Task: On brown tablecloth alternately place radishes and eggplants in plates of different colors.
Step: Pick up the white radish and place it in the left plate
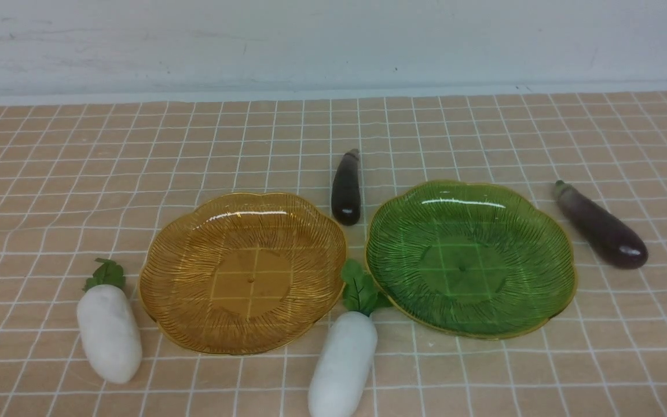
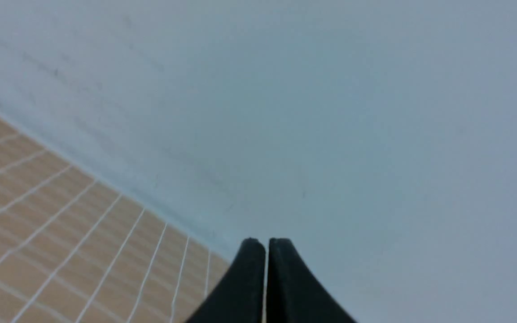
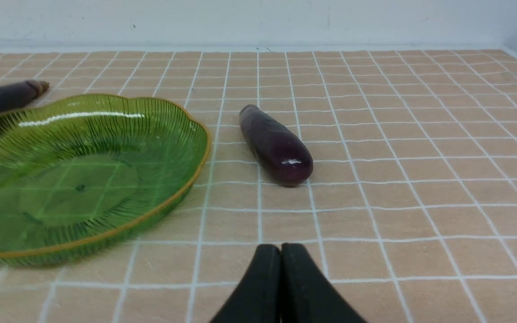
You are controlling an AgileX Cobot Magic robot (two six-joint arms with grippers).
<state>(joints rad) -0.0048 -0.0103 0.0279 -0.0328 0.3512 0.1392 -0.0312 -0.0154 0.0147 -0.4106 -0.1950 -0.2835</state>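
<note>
Your left gripper (image 2: 266, 244) is pinched closed, so spread it first, or it will just push the smooth radish (image 1: 109, 333) left of the orange plate (image 1: 241, 272) and make it roll on the cloth (image 1: 50, 174). The other radish (image 1: 342, 365) and the short eggplant (image 1: 346, 188) lie at the front and back of the tight gap beside the green plate (image 1: 469, 258), so a grab there can bump a plate. Your right gripper (image 3: 281, 249) is pinched closed too, and the shiny long eggplant (image 1: 600, 226) right of that plate may slip.
</note>
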